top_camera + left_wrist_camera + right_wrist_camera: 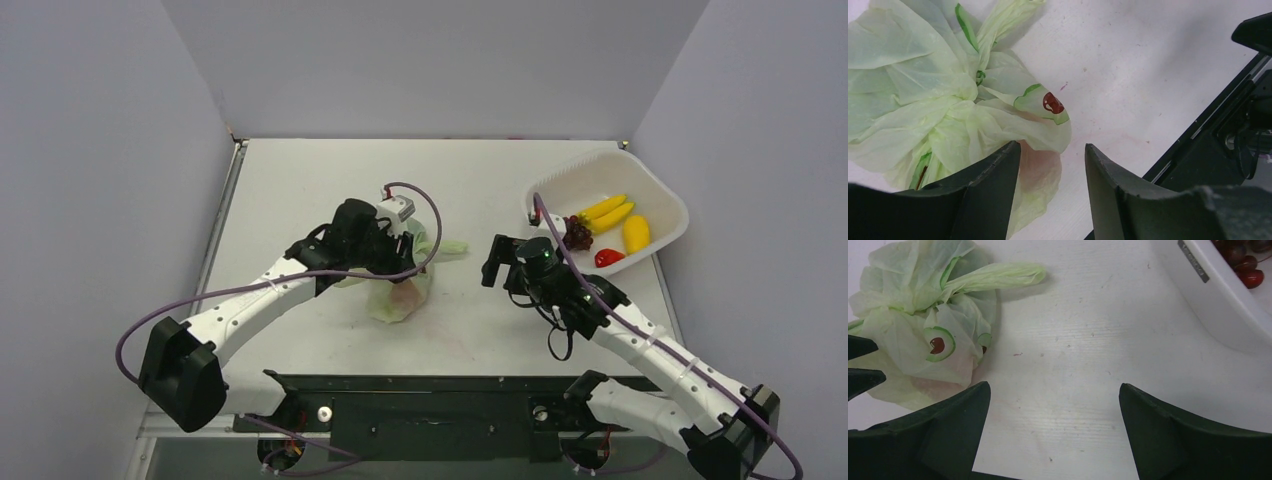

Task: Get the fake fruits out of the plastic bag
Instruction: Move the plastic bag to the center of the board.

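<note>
The pale green plastic bag [405,292] lies crumpled and knotted at mid-table, with its handle loop [998,274] pointing right. My left gripper [392,262] hovers over the bag's near edge. Its jaws are open in the left wrist view [1053,150], with a pinkish fold of bag [1040,170] beside the left finger [993,190]. My right gripper [492,262] is open and empty [1055,387] over bare table, right of the bag [923,340]. A small red fruit [607,257] lies in the basket. No green fruit shows, and the bag's contents are hidden.
The white basket [655,195] stands at the back right, holding yellow bananas [607,212], a dark grape bunch [578,232] and a yellow fruit [636,233]. Its wall [1218,305] is close to my right gripper. Grey walls enclose the table.
</note>
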`<state>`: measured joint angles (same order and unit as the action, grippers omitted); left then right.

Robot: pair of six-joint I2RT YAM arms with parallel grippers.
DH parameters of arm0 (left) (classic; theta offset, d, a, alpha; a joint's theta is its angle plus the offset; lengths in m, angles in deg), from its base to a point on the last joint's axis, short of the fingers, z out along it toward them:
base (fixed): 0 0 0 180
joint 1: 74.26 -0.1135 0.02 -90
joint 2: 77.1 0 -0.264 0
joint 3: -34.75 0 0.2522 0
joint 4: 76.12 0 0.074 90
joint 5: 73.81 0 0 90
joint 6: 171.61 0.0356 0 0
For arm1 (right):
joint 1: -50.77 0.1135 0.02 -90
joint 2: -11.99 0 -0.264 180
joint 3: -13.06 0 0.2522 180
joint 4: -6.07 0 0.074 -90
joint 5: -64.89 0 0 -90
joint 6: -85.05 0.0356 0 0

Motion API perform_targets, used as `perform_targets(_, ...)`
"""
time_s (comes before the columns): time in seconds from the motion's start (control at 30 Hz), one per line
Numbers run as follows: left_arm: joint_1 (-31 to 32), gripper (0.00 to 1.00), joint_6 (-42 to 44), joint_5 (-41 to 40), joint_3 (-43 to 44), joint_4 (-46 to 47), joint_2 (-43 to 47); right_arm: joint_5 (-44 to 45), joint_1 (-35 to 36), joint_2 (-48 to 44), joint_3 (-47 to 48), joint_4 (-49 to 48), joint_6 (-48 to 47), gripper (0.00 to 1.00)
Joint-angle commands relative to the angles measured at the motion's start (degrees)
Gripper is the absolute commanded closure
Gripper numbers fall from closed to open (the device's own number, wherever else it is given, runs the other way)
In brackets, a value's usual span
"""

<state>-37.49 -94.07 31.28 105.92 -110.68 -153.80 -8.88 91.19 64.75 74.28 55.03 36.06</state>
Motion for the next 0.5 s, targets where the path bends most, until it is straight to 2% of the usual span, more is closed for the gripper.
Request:
perform_targets(0.0,0.4,0.50,3.4,-4.0,-0.7,1.6,6.1,-5.5,-0.3,3.6,3.4,-3.9,-1.3,0.04)
perform_targets(0.2,0.4,0.46,4.6,-13.7,-1.1,0.9,9.6,-11.0,0.0,6.2,4.2,-8.3,-2.6,0.04)
perform_targets(0.3,0.4,0.45,4.8,-14.3,-0.8,0.5,9.5,-12.1,1.2,8.3,6.1,-8.9,-5.1,0.04)
perform_targets(0.47,0.5,0.45,4.8,-10.9,0.0,-0.3,6.6,-13.8,2.2,14.7,10.8,-10.6,-6.4,0.05)
